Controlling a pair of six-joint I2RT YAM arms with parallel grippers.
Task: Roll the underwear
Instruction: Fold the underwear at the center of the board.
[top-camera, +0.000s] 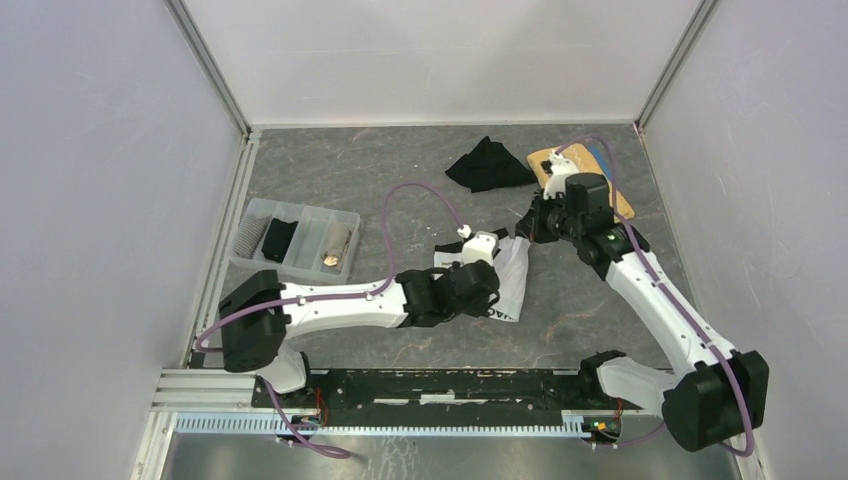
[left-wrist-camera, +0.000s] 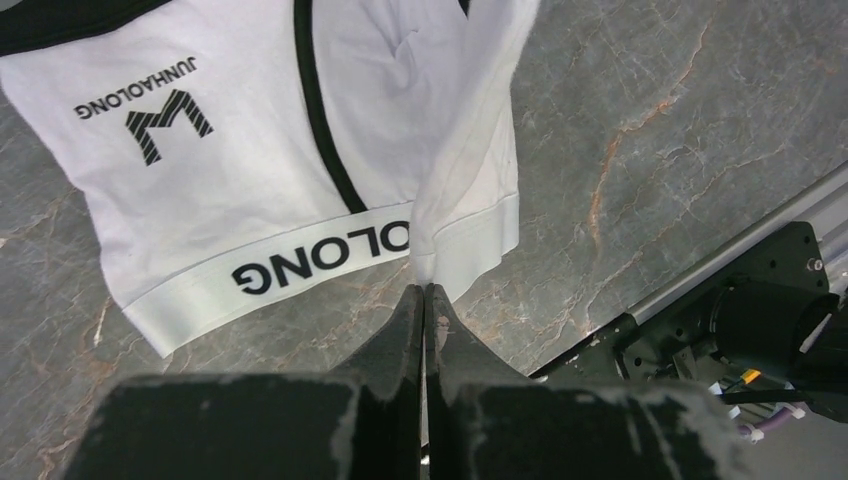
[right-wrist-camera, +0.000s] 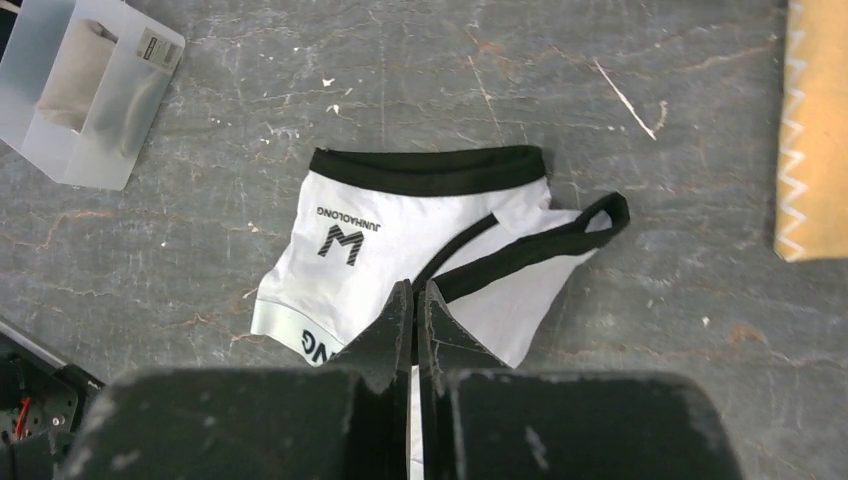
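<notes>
Notably, left gripper (left-wrist-camera: 424, 290) and right gripper (right-wrist-camera: 415, 287), jaws together, pinch underwear (right-wrist-camera: 400, 225) edges thinly; tension could slip either hold.

Lab test cell; white walls (top-camera: 440, 60); aluminium rail (top-camera: 200, 385)

The top camera hangs high behind the arms and looks down on the whole table (top-camera: 400, 180), with the arm bases at the bottom of the frame. The left wrist camera sits right behind the left gripper (left-wrist-camera: 424, 300), very near the white underwear (left-wrist-camera: 250, 150) in its upper left. The right wrist camera looks down from higher up, past the right gripper (right-wrist-camera: 414, 298). All three views see that underwear.
</notes>
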